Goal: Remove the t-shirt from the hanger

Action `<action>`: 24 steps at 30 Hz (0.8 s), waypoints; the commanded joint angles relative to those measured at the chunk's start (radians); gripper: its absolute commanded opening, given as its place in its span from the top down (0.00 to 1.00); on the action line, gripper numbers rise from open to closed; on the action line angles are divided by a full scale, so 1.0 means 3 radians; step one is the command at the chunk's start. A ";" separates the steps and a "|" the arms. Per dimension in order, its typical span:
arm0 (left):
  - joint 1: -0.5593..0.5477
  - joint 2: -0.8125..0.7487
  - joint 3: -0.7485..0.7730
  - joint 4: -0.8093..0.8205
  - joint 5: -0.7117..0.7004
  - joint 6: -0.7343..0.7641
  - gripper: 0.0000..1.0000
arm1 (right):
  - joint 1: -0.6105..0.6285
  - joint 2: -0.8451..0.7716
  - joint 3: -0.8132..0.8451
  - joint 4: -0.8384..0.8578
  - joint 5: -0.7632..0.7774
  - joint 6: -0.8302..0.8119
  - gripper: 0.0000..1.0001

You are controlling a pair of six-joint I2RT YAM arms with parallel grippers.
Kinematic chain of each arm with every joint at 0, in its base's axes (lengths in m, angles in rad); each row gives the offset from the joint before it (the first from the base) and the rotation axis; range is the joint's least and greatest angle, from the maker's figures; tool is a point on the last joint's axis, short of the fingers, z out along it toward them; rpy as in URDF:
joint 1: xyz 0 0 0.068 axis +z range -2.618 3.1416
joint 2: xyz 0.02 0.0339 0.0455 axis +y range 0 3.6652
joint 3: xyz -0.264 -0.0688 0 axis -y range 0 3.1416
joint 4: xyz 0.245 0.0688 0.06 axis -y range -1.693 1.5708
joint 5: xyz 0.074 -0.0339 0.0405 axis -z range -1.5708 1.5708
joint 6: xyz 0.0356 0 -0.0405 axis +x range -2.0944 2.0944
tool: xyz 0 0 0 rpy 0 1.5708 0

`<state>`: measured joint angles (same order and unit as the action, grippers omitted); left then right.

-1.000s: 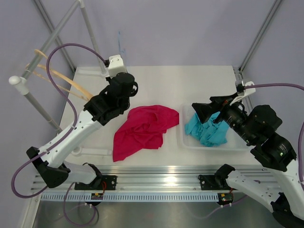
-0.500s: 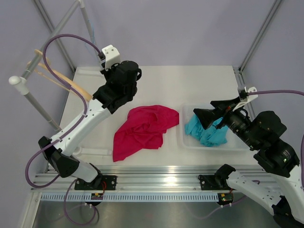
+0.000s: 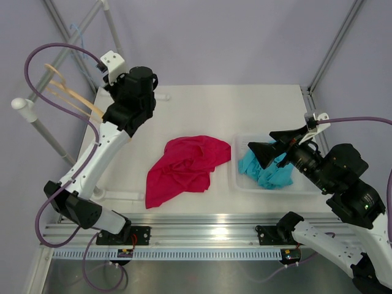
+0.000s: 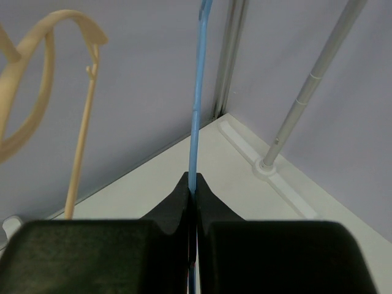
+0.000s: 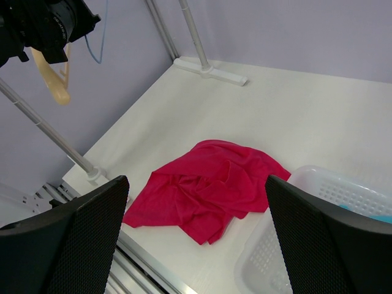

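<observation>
The red t-shirt (image 3: 184,168) lies in a crumpled heap on the white table, off any hanger; it also shows in the right wrist view (image 5: 214,187). My left gripper (image 3: 122,76) is raised at the back left by the rack. In the left wrist view it (image 4: 192,179) is shut on a thin blue hanger (image 4: 196,104), which rises straight up from between the jaws. A bit of that blue hanger (image 3: 75,29) shows above the rack. My right gripper (image 3: 275,144) is open and empty, above the basket and facing the shirt (image 5: 195,184).
A white plastic basket (image 3: 236,177) at the right holds a teal cloth (image 3: 269,171). Wooden hangers (image 3: 67,95) (image 4: 43,92) hang on the rack pole (image 3: 46,131) at the back left, close to the left gripper. Frame posts stand at the table's back corners (image 4: 306,92).
My left arm has swung up and to the left, away from the shirt and toward the rack, carrying the blue hanger. The right gripper has hardly moved. The shirt lies still.
</observation>
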<state>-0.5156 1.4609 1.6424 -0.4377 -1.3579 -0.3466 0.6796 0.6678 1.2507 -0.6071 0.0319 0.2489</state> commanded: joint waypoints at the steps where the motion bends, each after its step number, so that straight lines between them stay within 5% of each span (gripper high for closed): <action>1: 0.0204 -0.0135 0.0007 0.0232 -0.0030 -0.0159 1.00 | 0.0000 -0.0037 -0.0027 0.0116 -0.0091 -0.0001 0.00; 24: 0.0496 -0.0027 -0.0131 0.0257 0.0487 -0.0256 0.96 | 0.0000 0.0019 0.0004 0.0111 -0.0254 0.0019 0.01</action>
<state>-0.3733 1.4593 1.6009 -0.4160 -1.2110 -0.3897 0.6796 0.6777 1.2453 -0.6029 -0.0208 0.2501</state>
